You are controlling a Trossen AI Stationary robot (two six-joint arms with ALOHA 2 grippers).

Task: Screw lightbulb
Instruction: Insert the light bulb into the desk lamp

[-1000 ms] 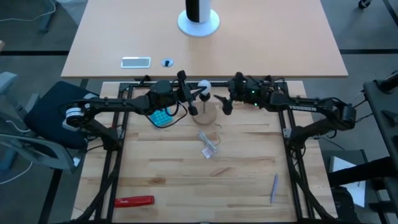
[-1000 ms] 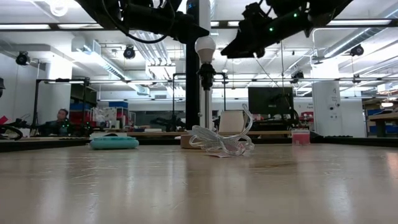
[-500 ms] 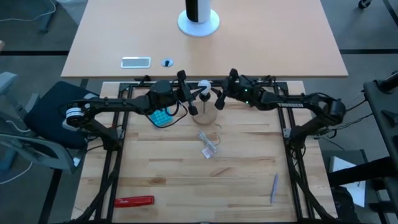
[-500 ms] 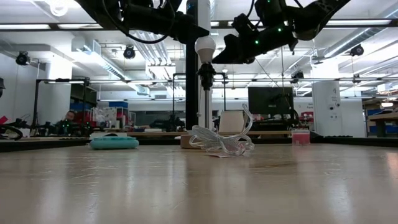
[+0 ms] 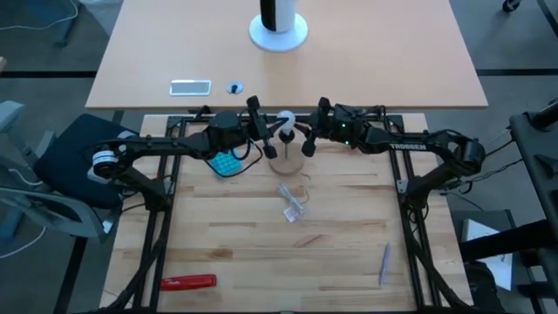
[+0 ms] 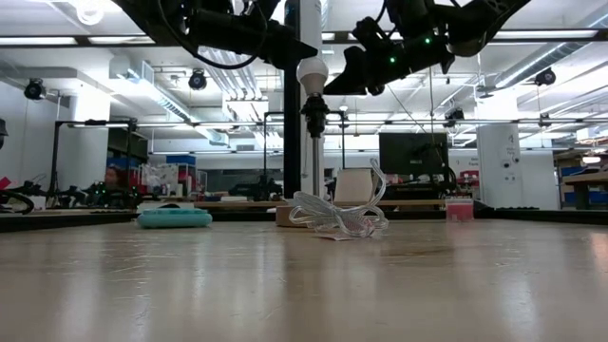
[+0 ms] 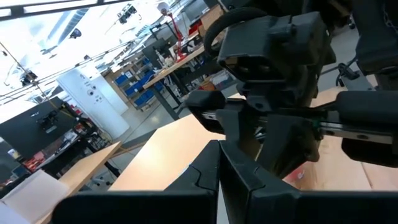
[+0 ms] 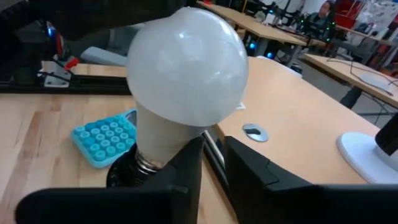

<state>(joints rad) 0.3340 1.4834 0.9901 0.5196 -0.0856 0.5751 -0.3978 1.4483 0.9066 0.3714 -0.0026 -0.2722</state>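
Observation:
The lightbulb (image 5: 285, 119) (image 6: 312, 70) (image 8: 186, 68), a small white globe, stands upright with its silvery screw base in a dark socket (image 6: 313, 106). The socket tops a thin stem over a round wooden disc (image 5: 289, 163). My left gripper (image 5: 273, 133) (image 7: 217, 149) hovers high on the bulb's left, its fingers shut with nothing visible between them. My right gripper (image 5: 305, 139) (image 8: 214, 142) is close on the bulb's right at globe height. Its fingers are drawn together to a narrow slit, and the bulb lies beyond their tips, not between them. My left gripper: I cannot tell whether it touches the bulb or the lamp, because its own fingers hide what lies below them. My right gripper: its fingertips (image 8: 198, 144) reach the bulb's neck (image 8: 163, 134) level from the table's right, but I cannot tell whether they touch it.
A teal studded pad (image 5: 227, 163) lies left of the disc. A clear plastic wrapper (image 5: 292, 208) lies nearer the front. A red tool (image 5: 187, 282) is at the near left and a grey pen (image 5: 384, 262) at the near right. A small pink-red thing (image 6: 459, 207) is also in view. The wood between them is bare.
My right gripper has gone toward the table's left, up to the lightbulb, and its fingers have drawn closer together. The bulb, the lamp and my left gripper have stayed where they were.

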